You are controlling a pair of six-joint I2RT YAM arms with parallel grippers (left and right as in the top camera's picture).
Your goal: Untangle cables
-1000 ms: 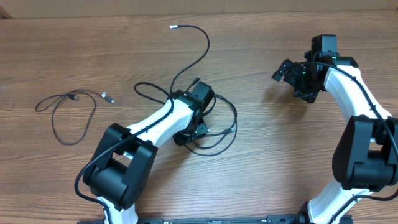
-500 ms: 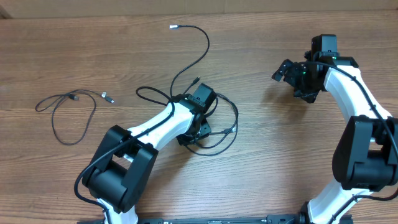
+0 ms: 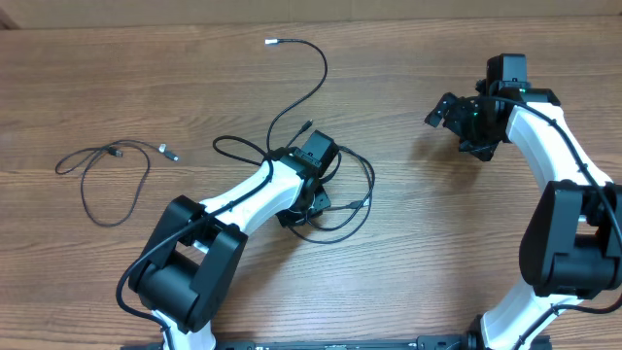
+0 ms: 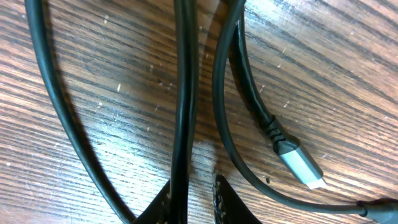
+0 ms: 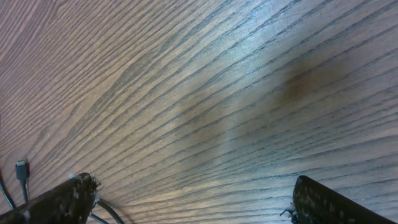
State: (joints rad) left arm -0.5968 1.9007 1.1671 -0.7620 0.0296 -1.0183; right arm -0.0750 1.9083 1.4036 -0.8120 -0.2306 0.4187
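Note:
A tangle of thin black cables (image 3: 352, 208) lies mid-table, and one strand arcs up to a silver tip (image 3: 272, 42). My left gripper (image 3: 307, 206) points down into the tangle. In the left wrist view its jaws (image 4: 193, 190) stand narrowly apart around one black cable (image 4: 183, 93). That cable rests against the left finger, with a slim gap to the right finger (image 4: 225, 202). A silver plug (image 4: 301, 168) lies just to the right. My right gripper (image 3: 442, 112) hangs wide open over bare wood at the upper right, its fingers (image 5: 336, 202) holding nothing.
A separate black cable (image 3: 107, 180) with small plugs lies looped at the far left. A small plug (image 5: 22, 169) shows at the left edge of the right wrist view. The table is brown wood grain, with a pale wall along its far edge.
My left gripper shifted slightly right over the tangle and its jaws narrowed around one cable. The right arm has not moved.

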